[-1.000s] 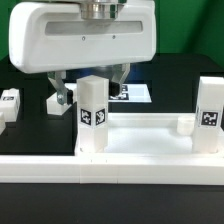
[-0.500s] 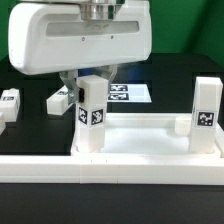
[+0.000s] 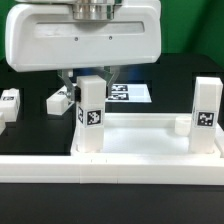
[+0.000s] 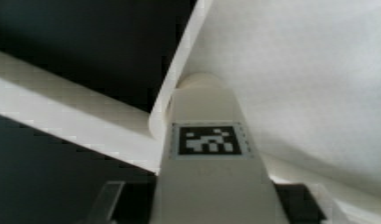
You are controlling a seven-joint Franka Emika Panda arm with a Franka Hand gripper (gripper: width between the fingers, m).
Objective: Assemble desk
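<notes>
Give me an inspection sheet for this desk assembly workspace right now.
Surface: black table.
Job's things: desk top lying flat; left upright leg and right upright leg standing at its corners; loose leg and second loose leg on the exterior view's left.
Clutter: marker board behind; white rail in front.
Grippers: gripper shut on left upright leg.
Cables: nothing seen.
Surroundings: green backdrop behind the table.

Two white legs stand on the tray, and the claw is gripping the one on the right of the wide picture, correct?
No. The claw grips the left leg, on the exterior view's left of the desk top; the right leg stands free. The exterior view shows this. Two legs standing is correct.
</notes>
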